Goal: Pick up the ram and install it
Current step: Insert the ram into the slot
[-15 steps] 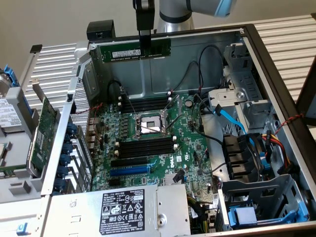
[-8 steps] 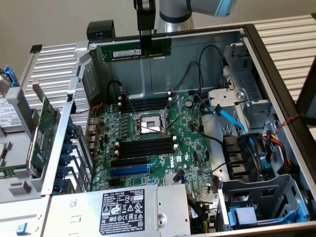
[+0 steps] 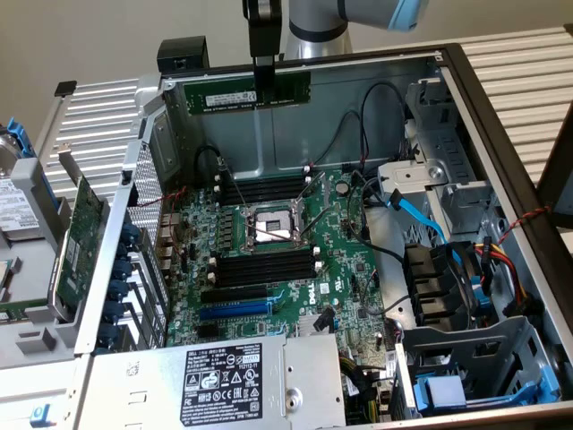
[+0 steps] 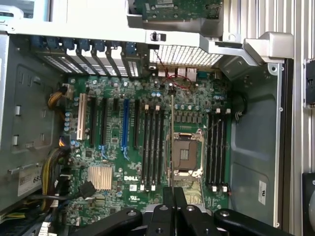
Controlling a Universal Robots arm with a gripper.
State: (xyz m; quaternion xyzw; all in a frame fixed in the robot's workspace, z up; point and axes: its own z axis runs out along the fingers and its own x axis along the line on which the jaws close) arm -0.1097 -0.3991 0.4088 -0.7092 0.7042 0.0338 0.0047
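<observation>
- The gripper (image 3: 266,97) is closed on the ram (image 3: 224,97), pinching it near the middle of its length; in the wrist view the gripper (image 4: 173,191) shows two black fingers (image 4: 168,196) pressed together over the stick's thin edge.
- The ram hangs level in the air, long side horizontal, up by the top edge of the open case's (image 3: 269,134) far wall and well clear of the board below.
- In the wrist view the ram (image 4: 172,137) is edge-on, a thin line parallel to the memory slots.
- That line falls over the strip between one bank of black slots (image 4: 152,147) and the CPU socket (image 4: 187,155).
- The green motherboard (image 3: 295,287) covers the case floor, with the open CPU socket (image 3: 269,226) between two banks of black memory slots (image 3: 264,190).
- All the visible slots appear unfilled.
- A green expansion card (image 3: 76,242) stands outside the case wall on the exterior view's left.
</observation>
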